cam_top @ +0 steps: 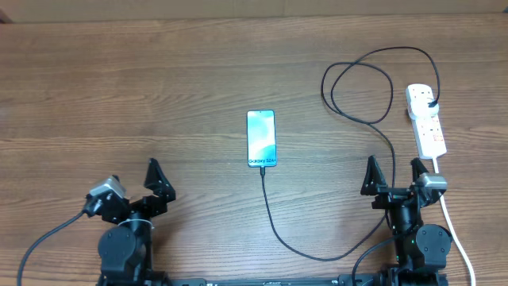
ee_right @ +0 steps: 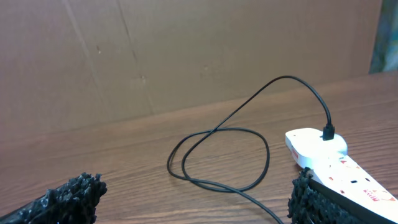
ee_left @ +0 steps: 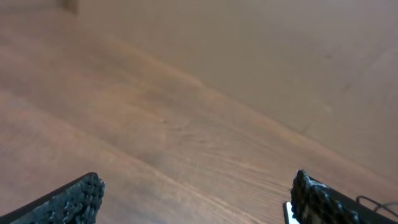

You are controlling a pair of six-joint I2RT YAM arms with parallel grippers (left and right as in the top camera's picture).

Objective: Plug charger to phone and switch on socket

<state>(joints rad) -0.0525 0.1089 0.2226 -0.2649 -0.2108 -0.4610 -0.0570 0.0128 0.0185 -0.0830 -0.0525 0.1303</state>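
Observation:
The phone (cam_top: 261,138) lies face up mid-table, its light-blue screen lit; a sliver of it shows in the left wrist view (ee_left: 287,211). The charger (cam_top: 361,119) is a thin black cable whose connector sits at the phone's near end. It loops right and its black plug (cam_top: 429,102) sits in a white adapter in the far outlet of the white socket strip (cam_top: 426,120), also in the right wrist view (ee_right: 328,132). The cable loop (ee_right: 217,155) lies ahead of my right gripper (ee_right: 196,199). My left gripper (cam_top: 157,181) and right gripper (cam_top: 393,176) are both open, empty, at the near edge.
The strip's thick white cord (cam_top: 454,222) runs down past the right arm to the near edge. A brown cardboard wall (ee_right: 186,56) stands behind the table. The wooden tabletop (cam_top: 119,95) spans the view.

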